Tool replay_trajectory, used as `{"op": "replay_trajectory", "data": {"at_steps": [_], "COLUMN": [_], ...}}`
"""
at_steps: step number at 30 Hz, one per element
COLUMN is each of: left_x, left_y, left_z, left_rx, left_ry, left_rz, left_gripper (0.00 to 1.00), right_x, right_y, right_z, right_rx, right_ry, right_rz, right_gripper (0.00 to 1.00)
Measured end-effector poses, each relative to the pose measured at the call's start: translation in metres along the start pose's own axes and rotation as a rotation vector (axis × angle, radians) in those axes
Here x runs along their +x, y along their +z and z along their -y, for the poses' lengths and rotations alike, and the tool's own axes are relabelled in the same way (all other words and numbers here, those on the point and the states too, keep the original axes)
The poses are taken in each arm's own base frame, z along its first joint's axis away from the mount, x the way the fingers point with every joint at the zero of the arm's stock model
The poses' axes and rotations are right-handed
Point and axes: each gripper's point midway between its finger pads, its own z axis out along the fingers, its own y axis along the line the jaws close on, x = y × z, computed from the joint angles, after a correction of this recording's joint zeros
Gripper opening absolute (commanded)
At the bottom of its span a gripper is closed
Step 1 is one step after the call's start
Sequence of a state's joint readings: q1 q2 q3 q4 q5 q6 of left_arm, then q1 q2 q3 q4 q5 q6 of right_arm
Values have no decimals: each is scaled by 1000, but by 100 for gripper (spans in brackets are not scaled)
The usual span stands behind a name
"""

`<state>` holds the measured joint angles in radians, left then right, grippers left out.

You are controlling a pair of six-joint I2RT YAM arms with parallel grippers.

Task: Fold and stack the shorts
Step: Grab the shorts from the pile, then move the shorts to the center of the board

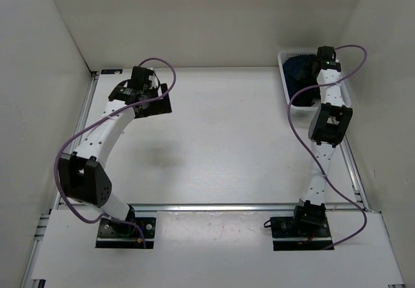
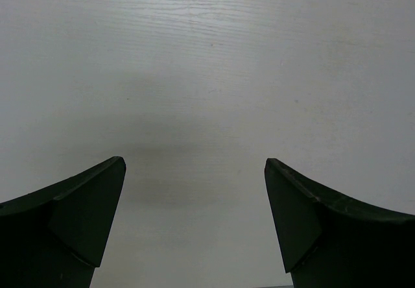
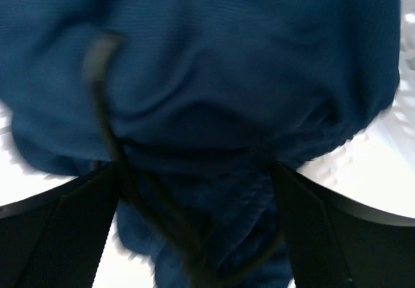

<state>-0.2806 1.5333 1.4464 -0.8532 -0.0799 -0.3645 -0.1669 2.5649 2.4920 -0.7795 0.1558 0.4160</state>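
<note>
One pair of navy shorts (image 1: pixel 298 72) lies bunched in the white mesh basket (image 1: pixel 283 64) at the overhead frame's upper right. The right claw (image 3: pixel 194 171) dips in there, spread wide astride the fabric and drawstring (image 3: pixel 107 132), likely to pinch it. The left claw (image 2: pixel 194 165), also released, hovers over the bench (image 2: pixel 207 54), apparently waiting.

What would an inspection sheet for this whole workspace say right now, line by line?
surface: white table, faint shadow below the left arm.
job's things: navy shorts crumpled in the white basket at far right, drawstring loose, not yet folded.
clutter: nothing seen.
grippers: left gripper open, hovering over bare table; right gripper open, down in the basket, fingers either side of the shorts' fabric.
cables: purple cables loop along both arms, snagging nothing.
surroundings: plain white walls; metal rails along the table's edges.
</note>
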Motion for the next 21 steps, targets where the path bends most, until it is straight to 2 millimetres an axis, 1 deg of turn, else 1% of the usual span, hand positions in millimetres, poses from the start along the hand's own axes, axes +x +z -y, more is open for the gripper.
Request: {"op": "replay_trajectory", "data": {"at_steps": [1,4,5,6,7,8,11,13,15,18,20,21], "left_x": [3,9,10,11,12,12,11,9,8,5,-3,-7], "left_y": [7,22,27,31,35,37,37,35,32,21,6,-1], "left_z": [-2,-5,-5,-5,-5,-5,-3,2,5,13,7,3], "left_rx": [-11,-33,-37,-41,-43,-45,-40,-23,0,82,114,123], "left_ry": [-2,-2,-1,0,0,-2,-7,-13,-29,-77,-125,-145], "left_rz": [-17,-58,-69,-79,-87,-92,-93,-85,-88,-93,-65,-47], "left_gripper": [100,100,100,100,100,100,100,100,100,100,100,100], "right_x": [7,18,18,15,13,10,7,2,-10,-46,-77,-92], "right_y": [11,32,34,34,34,33,27,14,-7,-66,-130,-170], "right_z": [3,8,6,2,0,-4,-8,-10,-14,-31,-49,-58], "right_rx": [1,-17,-30,-50,-62,-77,-93,-101,-120,-197,-287,-347], "right_ry": [7,39,44,52,53,63,68,66,66,65,57,49], "right_rz": [-20,-50,-48,-41,-34,-25,-20,-13,10,98,191,243], "right_gripper": [86,54,42,20,12,1,1,1,1,1,1,1]}}
